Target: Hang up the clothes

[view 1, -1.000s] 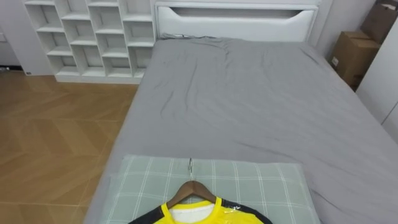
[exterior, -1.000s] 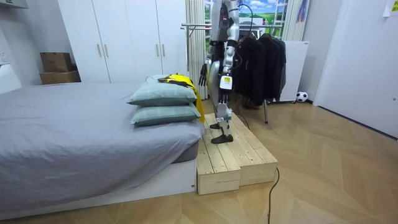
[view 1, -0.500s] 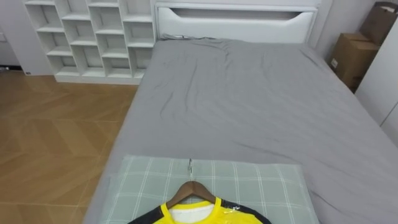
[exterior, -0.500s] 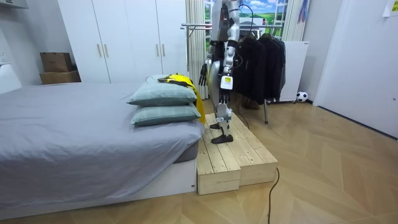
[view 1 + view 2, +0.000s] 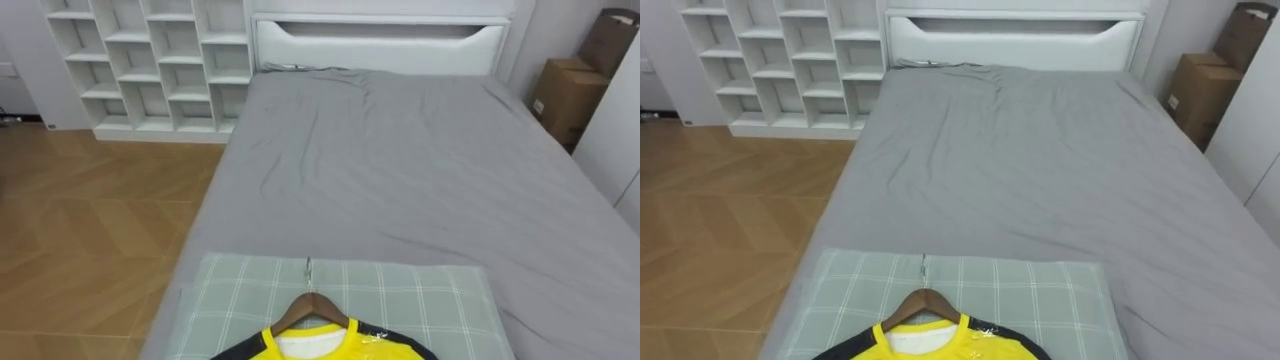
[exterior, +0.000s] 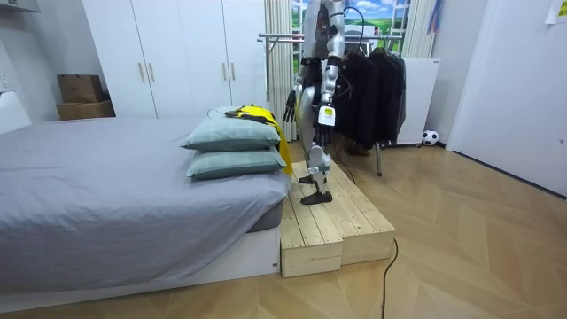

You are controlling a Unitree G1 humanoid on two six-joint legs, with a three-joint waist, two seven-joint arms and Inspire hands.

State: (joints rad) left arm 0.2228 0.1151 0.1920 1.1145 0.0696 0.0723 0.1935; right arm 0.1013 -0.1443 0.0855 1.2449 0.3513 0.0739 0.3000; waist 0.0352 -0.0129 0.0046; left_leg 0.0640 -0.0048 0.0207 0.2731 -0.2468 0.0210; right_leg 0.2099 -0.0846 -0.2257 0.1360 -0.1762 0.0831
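Yellow shirt [image 5: 320, 348] on a wooden hanger [image 5: 298, 309] lies on the checked pillow [image 5: 230, 300] — right of it the robot stands on a wooden platform [image 6: 332, 221], left hand [image 6: 323, 120] and right hand [image 6: 290, 105] held low; spread or closed, I cannot tell.

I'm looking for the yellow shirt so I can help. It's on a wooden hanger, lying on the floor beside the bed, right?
Not quite. The yellow shirt is on its wooden hanger, but it isn't on the floor. It lies on the checked pillow on top of the bed. The left eye view shows this.
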